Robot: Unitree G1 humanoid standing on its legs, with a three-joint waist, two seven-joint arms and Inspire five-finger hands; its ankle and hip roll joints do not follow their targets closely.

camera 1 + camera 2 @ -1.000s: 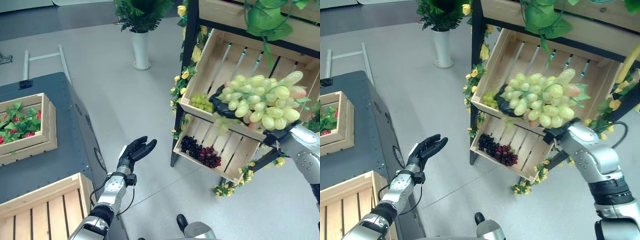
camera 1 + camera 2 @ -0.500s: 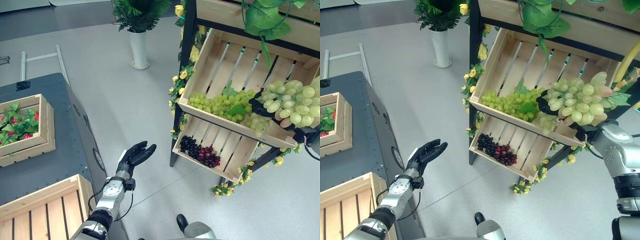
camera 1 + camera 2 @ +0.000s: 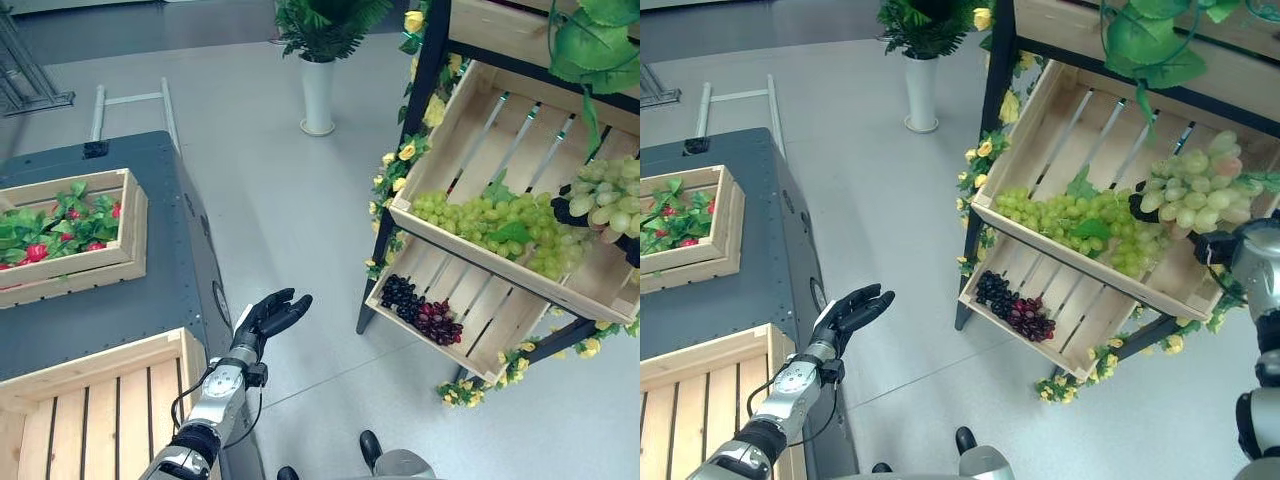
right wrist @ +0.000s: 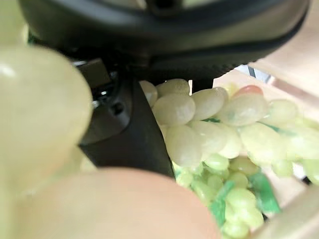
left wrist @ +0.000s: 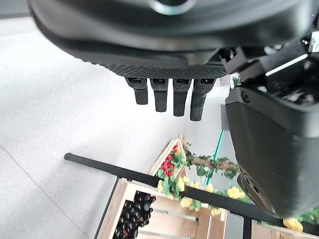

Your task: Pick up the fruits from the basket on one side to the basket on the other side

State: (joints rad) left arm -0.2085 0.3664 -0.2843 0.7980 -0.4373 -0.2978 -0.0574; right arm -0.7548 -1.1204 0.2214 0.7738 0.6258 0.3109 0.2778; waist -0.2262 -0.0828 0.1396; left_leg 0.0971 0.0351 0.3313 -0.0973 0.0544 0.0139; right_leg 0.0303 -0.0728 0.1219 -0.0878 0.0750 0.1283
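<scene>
My right hand is shut on a big bunch of green grapes and holds it up over the right end of the upper slanted crate on the rack. More green grapes with a leaf lie in that crate. In the right wrist view the held green grapes bulge past the dark thumb. Dark grapes lie in the lower crate. My left hand hovers open, palm towards the rack, beside the grey table. An empty slatted crate stands at the table's near end.
A wooden crate of strawberries and leaves sits further back on the dark grey table. The rack's black post carries yellow flowers. A potted plant stands on the floor behind. Open floor lies between table and rack.
My right hand has carried the green bunch rightwards off the middle of the upper crate, uncovering the grapes lying in it. The camera has shifted. The left hand has hardly moved.
</scene>
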